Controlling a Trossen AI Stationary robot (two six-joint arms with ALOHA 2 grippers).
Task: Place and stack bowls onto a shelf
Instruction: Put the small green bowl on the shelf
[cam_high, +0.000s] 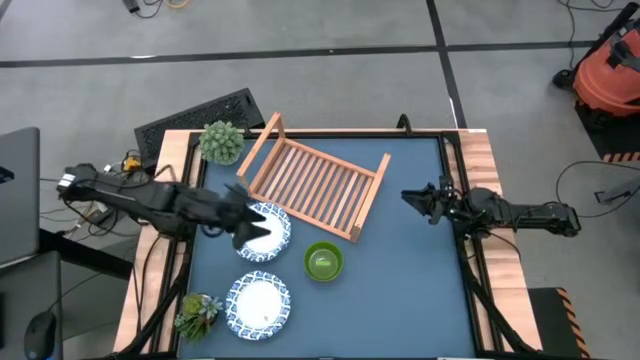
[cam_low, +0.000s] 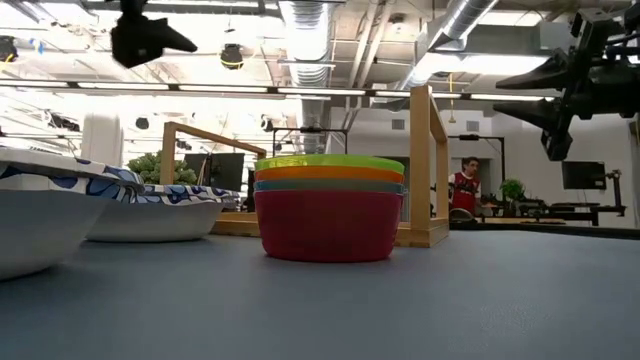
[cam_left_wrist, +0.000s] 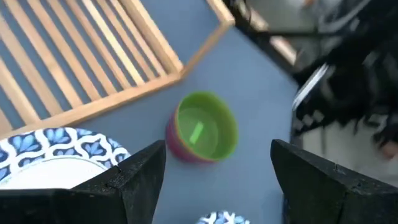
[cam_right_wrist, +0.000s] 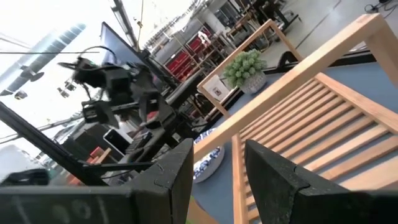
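High view: we look straight down on the table (cam_high: 400, 300), and we judge the task as barely begun, since the shelf (cam_high: 312, 182), lying askew toward 12 o'clock of the table's centre, carries nothing on its slats. All the bowls rest on the table. The stack (cam_high: 323, 261) of small bowls, green on top, sits just off the shelf's corner at about 6 o'clock from it; in the low view the same stack (cam_low: 330, 208) shows green, orange, teal and red layers nested together. One white bowl (cam_high: 266, 231) lies at 9 o'clock of the stack, close to the shelf's rail, and a second white bowl (cam_high: 260, 305) lies toward 7 o'clock, near the table's front edge.

The left gripper (cam_high: 240, 218) hangs over the rim of the nearer white bowl with its jaws spread wide and nothing between them; its wrist view confirms this, the two fingers (cam_left_wrist: 140, 177) standing well apart with the stack (cam_left_wrist: 202, 135) visible in the gap beyond. The right gripper (cam_high: 418, 200) waits at 3 o'clock, off the shelf's far rail, its jaws released and empty.

What remains, in our judgement, is everything: each white bowl and the stack must be lifted onto the shelf.
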